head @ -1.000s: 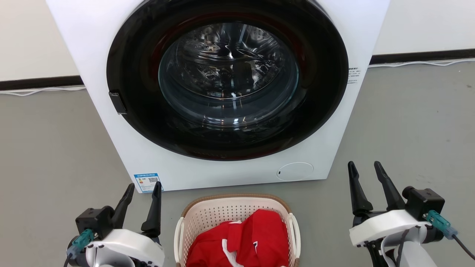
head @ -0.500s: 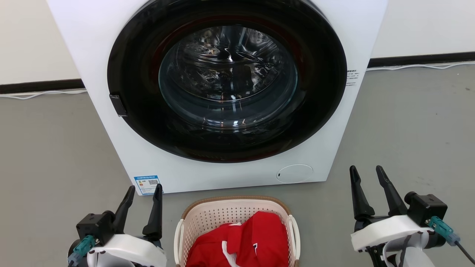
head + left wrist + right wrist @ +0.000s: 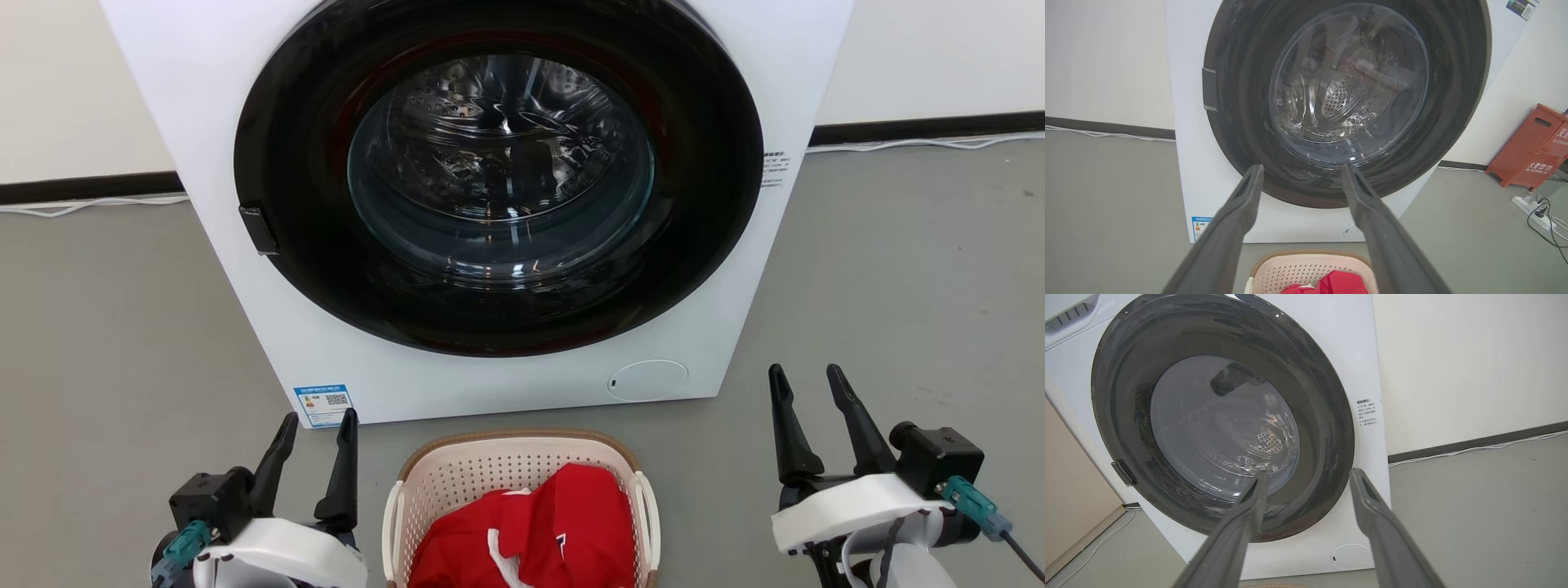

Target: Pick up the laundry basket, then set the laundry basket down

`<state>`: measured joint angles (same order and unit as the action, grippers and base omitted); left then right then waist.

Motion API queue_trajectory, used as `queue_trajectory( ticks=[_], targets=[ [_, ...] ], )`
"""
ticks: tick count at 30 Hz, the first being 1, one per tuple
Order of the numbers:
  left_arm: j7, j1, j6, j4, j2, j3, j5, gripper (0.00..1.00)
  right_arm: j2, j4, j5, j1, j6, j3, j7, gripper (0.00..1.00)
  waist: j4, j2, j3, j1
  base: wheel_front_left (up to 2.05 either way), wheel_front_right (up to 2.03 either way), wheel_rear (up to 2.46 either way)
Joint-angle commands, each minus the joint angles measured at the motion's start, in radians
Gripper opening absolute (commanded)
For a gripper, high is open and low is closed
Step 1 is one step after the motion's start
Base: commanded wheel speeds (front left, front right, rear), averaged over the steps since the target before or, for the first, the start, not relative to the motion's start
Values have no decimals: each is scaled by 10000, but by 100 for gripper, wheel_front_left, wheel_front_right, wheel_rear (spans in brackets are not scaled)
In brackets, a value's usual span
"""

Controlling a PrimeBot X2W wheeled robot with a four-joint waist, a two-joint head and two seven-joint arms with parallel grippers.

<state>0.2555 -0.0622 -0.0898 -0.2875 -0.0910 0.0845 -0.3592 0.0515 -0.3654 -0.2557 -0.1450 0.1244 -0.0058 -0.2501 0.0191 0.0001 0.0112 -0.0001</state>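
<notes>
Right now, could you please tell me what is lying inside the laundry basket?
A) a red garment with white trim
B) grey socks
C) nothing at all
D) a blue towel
A: a red garment with white trim lies in the laundry basket, which stands on the floor in front of the washing machine.

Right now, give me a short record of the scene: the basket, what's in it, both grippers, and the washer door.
laundry basket: on the grey floor, just in front of the washing machine, not held
contents: red garment with white trim
left gripper: open, to the basket's left, apart from it
right gripper: open, farther off to the basket's right, apart from it
door: round, glass, shut
task stage: pickup not yet begun
</notes>
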Motion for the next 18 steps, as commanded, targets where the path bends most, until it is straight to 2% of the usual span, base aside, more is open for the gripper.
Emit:
queue_trajectory(
  ticks=[1,17,18],
  targets=[
    [63,-208,-101,215,-41,-359,100,100,-12,316,52,-207,63,205,-116,100,-3,-1,-6,1,0,0,0],
    [63,-236,-251,59,73,-519,218,100,-12,241,-58,-236,63,297,-116,100,47,-1,-61,1,0,0,0],
    [-2,4,-171,-176,177,-196,101,0,0,-44,-30,14,-2,55,5,0,44,-1,-62,1,0,0,0]
  ],
)
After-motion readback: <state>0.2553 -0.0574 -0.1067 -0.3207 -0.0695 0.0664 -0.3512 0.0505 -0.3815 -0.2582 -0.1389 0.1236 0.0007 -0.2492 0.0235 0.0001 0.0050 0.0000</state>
